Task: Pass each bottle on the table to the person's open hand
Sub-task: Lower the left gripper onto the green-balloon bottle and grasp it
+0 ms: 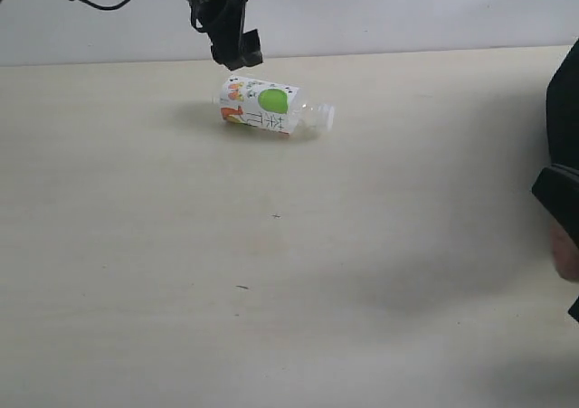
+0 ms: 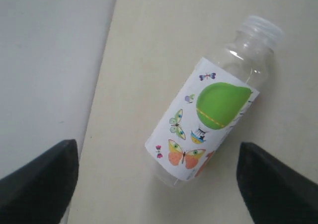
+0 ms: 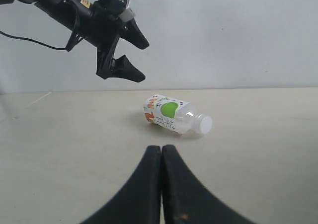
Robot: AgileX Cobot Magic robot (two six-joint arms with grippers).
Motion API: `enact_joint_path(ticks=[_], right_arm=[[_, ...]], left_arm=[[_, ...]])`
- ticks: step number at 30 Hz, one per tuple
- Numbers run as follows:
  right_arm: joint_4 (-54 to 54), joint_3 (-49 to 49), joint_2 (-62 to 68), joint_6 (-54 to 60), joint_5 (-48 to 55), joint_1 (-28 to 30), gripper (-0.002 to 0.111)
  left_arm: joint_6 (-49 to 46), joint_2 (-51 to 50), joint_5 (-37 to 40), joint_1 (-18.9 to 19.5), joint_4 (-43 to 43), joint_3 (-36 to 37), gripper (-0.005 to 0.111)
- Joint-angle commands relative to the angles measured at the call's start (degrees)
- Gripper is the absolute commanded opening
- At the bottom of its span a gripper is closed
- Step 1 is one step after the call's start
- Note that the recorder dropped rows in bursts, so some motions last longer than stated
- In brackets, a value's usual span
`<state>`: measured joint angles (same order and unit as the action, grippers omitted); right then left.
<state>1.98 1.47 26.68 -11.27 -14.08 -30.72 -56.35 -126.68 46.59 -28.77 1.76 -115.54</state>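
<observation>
One bottle (image 1: 270, 108) shows: white label with orange-green print, pale cap. It lies on its side at the far middle of the beige table (image 1: 181, 272). My left gripper (image 1: 237, 55) hangs open just above and behind the bottle without touching it. In the left wrist view the bottle (image 2: 208, 119) lies ahead of the wide-apart fingers (image 2: 39, 179). My right gripper (image 3: 161, 184) is shut and empty, well above the table, well short of the bottle (image 3: 174, 115). The person's hand (image 1: 565, 250) shows only as a sliver of skin under a black sleeve at the right edge. The other bottles are out of view.
A pale wall (image 1: 407, 10) runs along the table's far edge close behind the bottle. A black cable (image 1: 99, 5) hangs from the left arm. Small dark specks (image 1: 241, 288) dot the tabletop.
</observation>
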Motion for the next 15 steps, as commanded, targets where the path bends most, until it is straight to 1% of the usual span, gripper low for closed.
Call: enact_joint_path(ticks=[1,5,12,15], right_arm=[[0.08,-0.15,-0.26,0.39,-0.22,0.15,0.0],[0.08,-0.15,-0.26,0.39,-0.22,0.15,0.0],[0.08,-0.15,-0.26,0.39,-0.22,0.15,0.0],[0.08,-0.15,-0.26,0.39,-0.22,0.15,0.0]], left_arm=[[-0.21,-5.13,5.07,-2.35,-4.3,-7.06,0.083],[-1.8,-8.89,4.7,-2.81,-5.52,-9.04,0.083],[-3.67,-12.59,5.19,-2.81,-7.78,-9.02,0.083],[-4.45,-13.18,3.54,-2.81,-7.78,-9.02,0.083]])
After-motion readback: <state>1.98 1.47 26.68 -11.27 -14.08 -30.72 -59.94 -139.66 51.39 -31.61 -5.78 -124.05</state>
